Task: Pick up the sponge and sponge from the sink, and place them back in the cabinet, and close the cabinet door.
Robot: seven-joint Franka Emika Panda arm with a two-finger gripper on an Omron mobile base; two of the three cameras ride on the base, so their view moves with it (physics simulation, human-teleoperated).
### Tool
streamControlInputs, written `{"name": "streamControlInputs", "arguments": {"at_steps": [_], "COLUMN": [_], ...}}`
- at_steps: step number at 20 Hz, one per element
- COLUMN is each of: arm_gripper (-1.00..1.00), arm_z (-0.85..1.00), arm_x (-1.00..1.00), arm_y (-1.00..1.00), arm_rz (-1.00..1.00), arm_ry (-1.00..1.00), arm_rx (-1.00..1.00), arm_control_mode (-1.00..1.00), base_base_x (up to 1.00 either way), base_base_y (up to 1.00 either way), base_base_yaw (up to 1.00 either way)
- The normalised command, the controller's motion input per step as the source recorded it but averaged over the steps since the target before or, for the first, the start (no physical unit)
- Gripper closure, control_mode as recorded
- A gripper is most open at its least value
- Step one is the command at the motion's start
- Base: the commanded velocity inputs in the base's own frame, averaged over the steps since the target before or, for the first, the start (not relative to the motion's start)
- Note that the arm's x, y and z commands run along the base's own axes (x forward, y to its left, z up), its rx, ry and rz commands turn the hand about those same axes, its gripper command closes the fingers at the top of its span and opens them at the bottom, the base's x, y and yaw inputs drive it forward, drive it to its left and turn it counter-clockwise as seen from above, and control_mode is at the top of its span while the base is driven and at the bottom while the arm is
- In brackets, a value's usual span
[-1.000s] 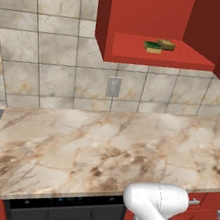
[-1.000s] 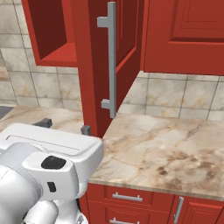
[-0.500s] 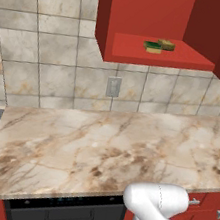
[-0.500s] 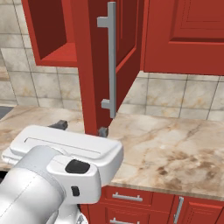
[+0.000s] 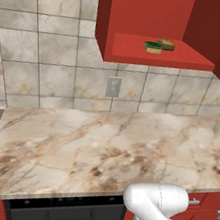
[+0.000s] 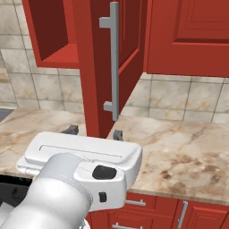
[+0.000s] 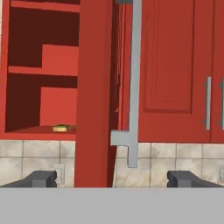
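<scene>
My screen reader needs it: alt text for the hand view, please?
The open cabinet door stands edge-on between the gripper's spread fingertips, its silver handle just right. A sponge lies on the cabinet's bottom shelf.

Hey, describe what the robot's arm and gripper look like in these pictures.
The arm is glossy white with rounded, tube-like segments. The hand is a wide, flat white block with a shallow recessed outline on top, and the wrist behind it carries a black oval patch and a small black square. The gripper ends in two small dark grey fingers. No cables or lettering can be seen.
</scene>
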Motion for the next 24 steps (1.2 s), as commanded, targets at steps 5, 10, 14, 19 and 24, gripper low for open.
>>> {"name": "streamControlInputs", "arguments": {"at_steps": [5, 10, 14, 19, 24], "arm_gripper": [-1.00, -1.00, -1.00, -1.00, -1.00], "arm_z": [0.00, 0.00, 0.00, -0.01, -0.06], "arm_x": [0.00, 0.00, 0.00, 0.06, 0.06], "arm_y": [-0.17, -0.14, -0.05, -0.04, 0.00], "arm_rz": [0.17, 0.15, 0.09, 0.08, 0.09], "arm_ry": [0.00, 0.00, 0.00, 0.00, 0.00], "arm_rx": [0.00, 0.00, 0.00, 0.00, 0.00], "arm_control_mode": [-1.00, -1.00, -1.00, -1.00, -1.00], "base_base_x": [0.00, 0.00, 0.00, 0.00, 0.00], "base_base_y": [0.00, 0.00, 0.00, 0.00, 0.00], "base_base_yaw": [0.00, 0.00, 0.00, 0.00, 0.00]}}
